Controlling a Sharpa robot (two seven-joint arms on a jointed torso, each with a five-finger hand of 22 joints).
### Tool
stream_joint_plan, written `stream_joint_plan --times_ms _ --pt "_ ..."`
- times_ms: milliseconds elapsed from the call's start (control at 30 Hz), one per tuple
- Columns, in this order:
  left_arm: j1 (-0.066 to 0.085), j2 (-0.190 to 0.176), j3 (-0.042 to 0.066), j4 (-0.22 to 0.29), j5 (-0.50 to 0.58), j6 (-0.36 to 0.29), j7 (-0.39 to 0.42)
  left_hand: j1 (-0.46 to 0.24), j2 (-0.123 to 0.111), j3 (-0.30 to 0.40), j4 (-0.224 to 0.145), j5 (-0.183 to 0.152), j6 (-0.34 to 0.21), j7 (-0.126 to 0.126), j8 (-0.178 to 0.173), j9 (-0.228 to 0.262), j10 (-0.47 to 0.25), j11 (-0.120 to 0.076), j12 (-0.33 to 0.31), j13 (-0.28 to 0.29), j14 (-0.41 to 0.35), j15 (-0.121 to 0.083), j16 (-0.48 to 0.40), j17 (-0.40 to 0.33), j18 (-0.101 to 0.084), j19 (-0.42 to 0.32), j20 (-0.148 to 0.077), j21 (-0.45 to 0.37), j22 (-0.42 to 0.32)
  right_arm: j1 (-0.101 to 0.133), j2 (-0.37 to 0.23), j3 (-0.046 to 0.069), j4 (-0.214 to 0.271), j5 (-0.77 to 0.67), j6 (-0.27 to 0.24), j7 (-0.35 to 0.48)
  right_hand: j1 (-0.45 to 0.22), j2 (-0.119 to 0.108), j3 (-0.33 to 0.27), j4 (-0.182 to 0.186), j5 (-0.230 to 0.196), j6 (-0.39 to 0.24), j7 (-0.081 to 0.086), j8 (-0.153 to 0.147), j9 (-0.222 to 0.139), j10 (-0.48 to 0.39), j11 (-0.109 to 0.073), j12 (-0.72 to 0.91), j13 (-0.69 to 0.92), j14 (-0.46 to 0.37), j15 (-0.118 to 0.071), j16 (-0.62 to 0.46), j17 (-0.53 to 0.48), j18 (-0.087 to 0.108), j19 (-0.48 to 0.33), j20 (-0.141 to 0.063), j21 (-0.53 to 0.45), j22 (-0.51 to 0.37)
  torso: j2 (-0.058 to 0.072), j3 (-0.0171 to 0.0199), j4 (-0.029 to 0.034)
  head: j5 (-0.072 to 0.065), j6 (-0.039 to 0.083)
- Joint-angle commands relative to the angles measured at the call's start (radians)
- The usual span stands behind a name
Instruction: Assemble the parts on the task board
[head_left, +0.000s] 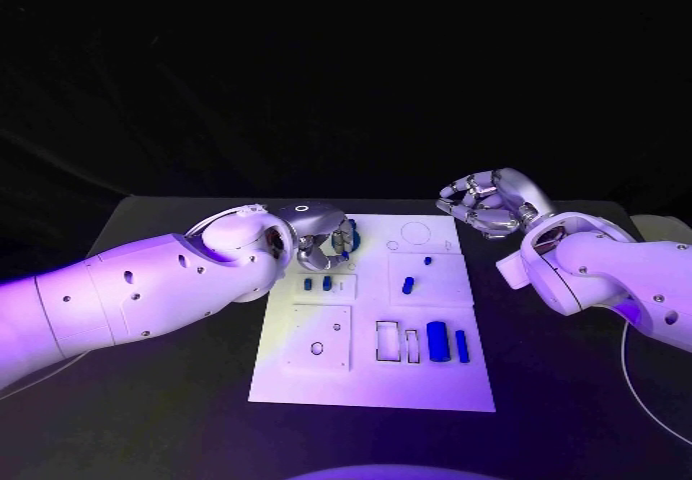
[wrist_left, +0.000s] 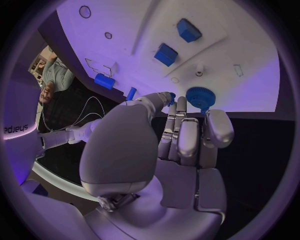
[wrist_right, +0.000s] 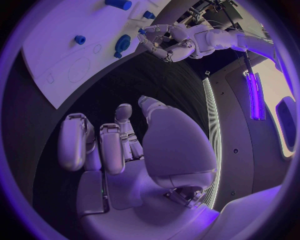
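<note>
Left hand (head_left: 320, 243): your fingers grasp a small blue part beside the blue gear (wrist_left: 200, 97) at the board (head_left: 372, 385) upper-left edge, likely poised for seating | Right hand (head_left: 490, 203): curled, holding nothing, parked upper right, clear of work.

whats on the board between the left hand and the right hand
In the head view, between the left hand and right hand lies bare task board, marked with a large engraved circle and a smaller one.

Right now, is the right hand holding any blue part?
No, the right hand has its fingers curled on nothing, hovering over the dark table beside the task board.
</note>
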Motion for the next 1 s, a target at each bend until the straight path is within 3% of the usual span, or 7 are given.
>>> stream_joint_plan --times_ms 33,333,533,1000 --pt "-0.001 -0.022 0.002 0.014 0.021 0.011 -0.015 -0.01 0.001 -0.003 0.003 -0.006 0.008 -0.002 -0.002 0.0 0.008 -0.001 -0.005 -0.001 0.005 0.0 0.004 -0.003 -0.006 0.008 0.001 0.004 0.001 -0.002 -0.002 0.0 0.0 -0.003 0.013 0.008 -0.006 -0.005 0.005 0.001 0.005 -0.001 -0.003 0.003 -0.001 0.006 0.001 0.003 -0.001 0.036 -0.007 -0.005 0.021 0.011 -0.005 -0.001 -0.006 0.056 0.002 0.0007 -0.0003 0.0 0.0" --pt "-0.014 -0.075 0.003 0.027 0.037 0.012 -0.022 -0.01 -0.001 -0.003 0.001 -0.006 0.009 -0.002 -0.003 0.0 0.01 -0.002 -0.008 -0.002 0.005 0.0 0.003 -0.007 -0.005 0.006 0.0 0.002 -0.002 -0.004 -0.005 0.0 0.001 -0.003 0.013 0.009 -0.006 -0.005 0.005 0.001 0.005 -0.001 -0.003 0.003 -0.001 0.006 0.001 0.003 -0.001 0.036 -0.007 -0.005 0.021 0.011 -0.005 -0.001 -0.006 0.056 0.002 0.0 0.0014 0.001 -0.003" --pt "-0.018 -0.093 0.003 0.029 0.039 0.015 -0.028 -0.01 -0.001 -0.003 0.001 -0.006 0.009 -0.002 -0.004 0.0 0.01 -0.002 -0.009 -0.002 0.005 0.0 0.003 -0.007 -0.005 0.006 0.0 0.002 -0.001 -0.005 -0.005 0.0 0.001 -0.003 0.013 0.009 -0.006 -0.005 0.005 0.001 0.005 -0.001 -0.003 0.003 -0.001 0.006 0.001 0.003 -0.001 0.036 -0.007 -0.005 0.021 0.011 -0.005 -0.001 -0.006 0.056 0.003 0.001 -0.0033 0.006 -0.004" --pt "-0.022 -0.095 0.003 0.024 0.043 0.009 -0.031 -0.01 -0.001 -0.003 0.0 -0.006 0.01 -0.002 -0.004 0.0 0.012 -0.002 -0.01 -0.002 0.004 0.0 0.002 -0.009 -0.005 0.006 0.0 0.002 -0.001 -0.006 -0.005 0.0 0.002 -0.003 0.013 0.009 -0.006 -0.005 0.005 0.001 0.005 -0.001 -0.003 0.003 -0.001 0.006 0.001 0.003 -0.001 0.036 -0.007 -0.005 0.021 0.011 -0.005 -0.001 -0.006 0.056 0.002 0.0026 -0.0022 0.007 -0.01"
